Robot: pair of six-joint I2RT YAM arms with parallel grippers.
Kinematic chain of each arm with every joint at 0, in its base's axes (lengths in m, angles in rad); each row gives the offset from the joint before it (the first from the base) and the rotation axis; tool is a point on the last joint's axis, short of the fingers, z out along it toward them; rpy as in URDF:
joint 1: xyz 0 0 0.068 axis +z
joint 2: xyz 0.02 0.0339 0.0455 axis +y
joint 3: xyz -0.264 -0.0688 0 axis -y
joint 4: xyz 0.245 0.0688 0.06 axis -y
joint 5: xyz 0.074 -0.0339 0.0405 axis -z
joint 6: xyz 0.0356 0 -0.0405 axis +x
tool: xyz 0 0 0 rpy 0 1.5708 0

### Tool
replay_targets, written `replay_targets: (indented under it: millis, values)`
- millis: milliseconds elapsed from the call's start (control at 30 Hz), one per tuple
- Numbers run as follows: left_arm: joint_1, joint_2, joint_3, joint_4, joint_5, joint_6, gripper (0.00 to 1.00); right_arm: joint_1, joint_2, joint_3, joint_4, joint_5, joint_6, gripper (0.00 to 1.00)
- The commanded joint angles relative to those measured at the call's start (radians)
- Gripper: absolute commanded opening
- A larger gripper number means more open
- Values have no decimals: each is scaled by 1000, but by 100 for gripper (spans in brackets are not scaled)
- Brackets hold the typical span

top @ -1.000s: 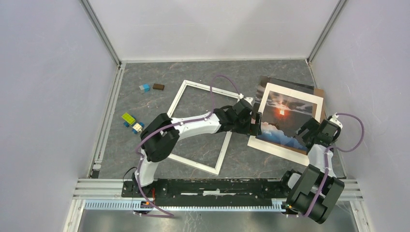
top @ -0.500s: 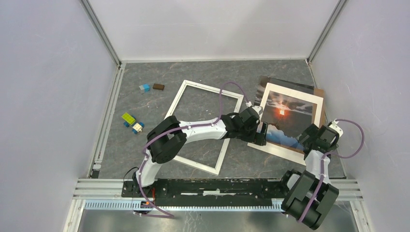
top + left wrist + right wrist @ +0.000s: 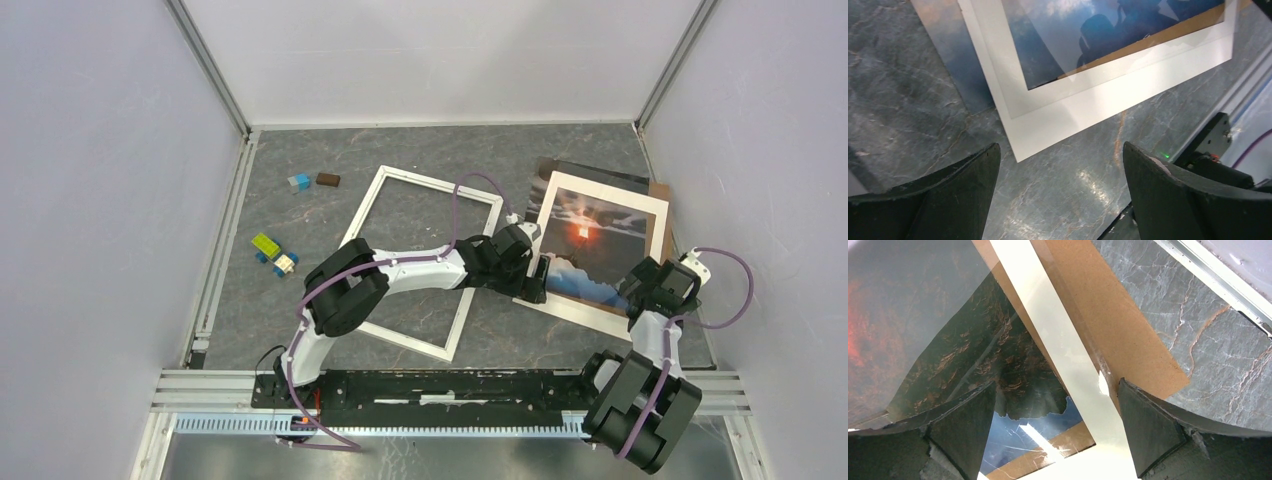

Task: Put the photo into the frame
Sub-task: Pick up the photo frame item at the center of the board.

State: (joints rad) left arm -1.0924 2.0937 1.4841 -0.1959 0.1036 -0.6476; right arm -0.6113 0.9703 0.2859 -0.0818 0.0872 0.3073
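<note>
Both arms are on the photo [image 3: 600, 235], which lies face up on the right of the table. It rests on the brown backing board [image 3: 660, 190], well right of the empty frame [image 3: 415, 179].

The left gripper [image 3: 538, 280] hangs over the print's near left corner with its jaws spread wide and nothing in them. In the left wrist view that white corner [image 3: 1018, 159] sits on the table just ahead of the gap between my fingers [image 3: 948, 195].

The right gripper [image 3: 640, 290] is at the near right side, equally wide and empty. There the white border [image 3: 1063, 355] runs straight between the fingers [image 3: 1148, 430], with board showing beyond it.

So the near edge spans from one gripper to the other. The print lies flat below both, and the frame is off to my left. I judge the carry has to go leftward, with the left arm the one nearer the frame.
</note>
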Motion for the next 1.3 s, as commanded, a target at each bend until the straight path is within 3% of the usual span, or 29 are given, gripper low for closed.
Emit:
replay_targets:
  millis: [0,200,1033,1267]
  values:
    - [6,9,-9,134,53,-83,96,-5,33,-11,-26,-18,7,96]
    - [18,-3,-66,213,51,-134,92,-5,21,-20,-15,-30,3,95]
    - [96,35,-306,610,90,-560,91,0,29,-25,-6,-56,2,94]
    - [107,53,-366,836,107,-631,84,12,36,-27,1,-65,1,93]
